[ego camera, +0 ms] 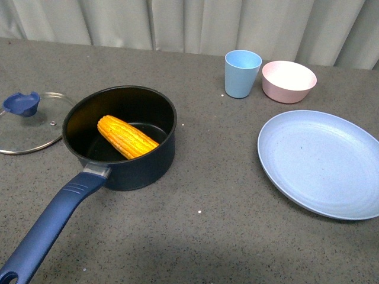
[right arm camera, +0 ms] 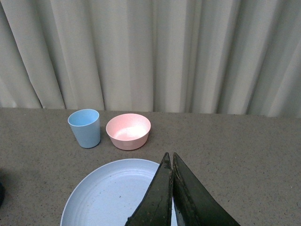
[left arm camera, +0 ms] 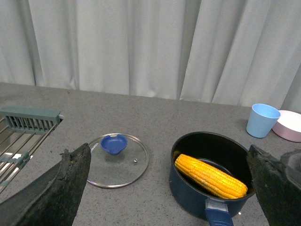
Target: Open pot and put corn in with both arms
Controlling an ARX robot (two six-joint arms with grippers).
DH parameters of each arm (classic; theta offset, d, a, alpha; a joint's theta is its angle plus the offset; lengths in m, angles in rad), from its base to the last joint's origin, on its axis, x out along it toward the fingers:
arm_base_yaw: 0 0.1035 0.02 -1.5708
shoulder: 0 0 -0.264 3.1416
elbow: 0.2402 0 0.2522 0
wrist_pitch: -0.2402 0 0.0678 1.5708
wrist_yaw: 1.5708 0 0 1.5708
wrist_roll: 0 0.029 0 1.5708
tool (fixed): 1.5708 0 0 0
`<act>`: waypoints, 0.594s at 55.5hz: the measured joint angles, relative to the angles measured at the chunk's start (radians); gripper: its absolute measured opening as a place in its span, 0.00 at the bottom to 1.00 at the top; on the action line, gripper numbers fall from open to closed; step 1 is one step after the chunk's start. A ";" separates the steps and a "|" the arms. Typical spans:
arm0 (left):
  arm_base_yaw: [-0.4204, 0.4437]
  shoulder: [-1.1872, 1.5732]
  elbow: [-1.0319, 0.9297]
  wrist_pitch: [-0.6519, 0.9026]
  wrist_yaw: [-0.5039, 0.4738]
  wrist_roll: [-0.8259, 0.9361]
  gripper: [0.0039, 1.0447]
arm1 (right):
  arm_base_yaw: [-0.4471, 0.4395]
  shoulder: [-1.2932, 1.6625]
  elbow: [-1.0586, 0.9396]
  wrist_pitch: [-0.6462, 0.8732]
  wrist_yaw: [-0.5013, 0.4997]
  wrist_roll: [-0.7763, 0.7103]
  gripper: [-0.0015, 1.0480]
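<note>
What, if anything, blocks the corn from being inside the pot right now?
Nothing visible does. The corn already lies inside the open pot, and the lid rests on the table beside it, off the rim.

You see the open pot on the table, corn lying inside, handle toward you. The lid rests flat left of it. Cup and bowl stand behind the plate, right.

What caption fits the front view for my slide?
Corn cob lying inside the open pot, glass lid set beside it.
</note>
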 joint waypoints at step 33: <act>0.000 0.000 0.000 0.000 0.000 0.000 0.94 | 0.000 -0.366 -0.011 -0.331 -0.001 0.000 0.01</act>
